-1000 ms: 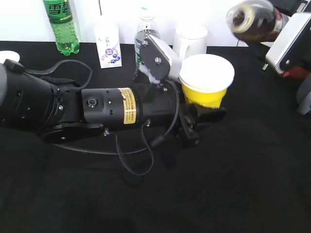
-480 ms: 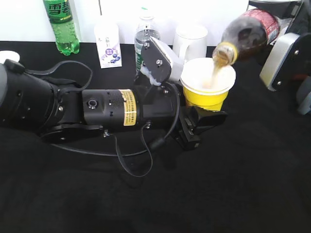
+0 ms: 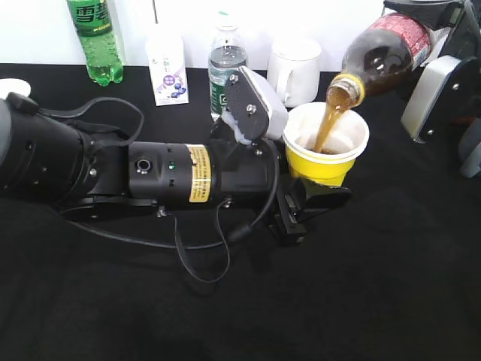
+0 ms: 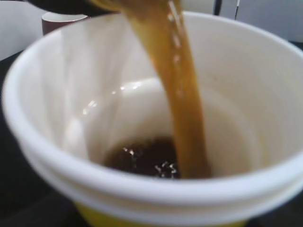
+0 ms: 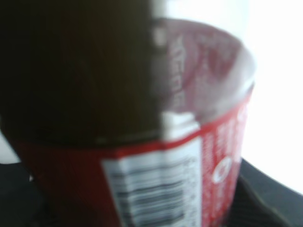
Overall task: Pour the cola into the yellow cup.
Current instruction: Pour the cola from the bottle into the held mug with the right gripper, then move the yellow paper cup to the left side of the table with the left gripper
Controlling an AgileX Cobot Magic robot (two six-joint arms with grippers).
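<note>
The yellow cup (image 3: 325, 162) with its white inside is held in my left gripper (image 3: 312, 197), a little above the black table. My right gripper (image 3: 440, 83) is shut on the cola bottle (image 3: 383, 51), tilted neck-down over the cup with no cap on. A brown stream of cola (image 3: 325, 124) runs into the cup. In the left wrist view the cup (image 4: 57, 156) fills the frame, with dark cola (image 4: 147, 158) pooled at the bottom. The right wrist view shows only the bottle's red label (image 5: 156, 184) close up; its jaws are hidden.
Along the back stand a green soda bottle (image 3: 95, 37), a white carton (image 3: 168, 69), a small water bottle (image 3: 225, 64) and a white mug (image 3: 294, 66). A reddish-brown mug (image 4: 61, 21) shows behind the cup. My left arm (image 3: 113, 173) lies across the black table (image 3: 361, 301).
The cola bottle came over the cup and tipped down. Pouring started half a second ago and the stream is now steady, with cola pooling in the cup. The cup shifted slightly down.
</note>
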